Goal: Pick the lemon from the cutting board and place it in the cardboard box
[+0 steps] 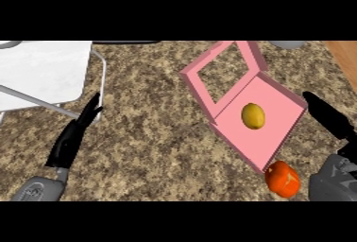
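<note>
The lemon lies in the pink box right of centre, small, firm, probably light and apt to roll, best clasped around its middle by the right hand, fingers straight, just beside it.

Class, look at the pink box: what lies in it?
A yellow lemon lies alone in the pink box, near its middle. An orange fruit sits on the counter off its lower corner. What is under the box is covered.
</note>
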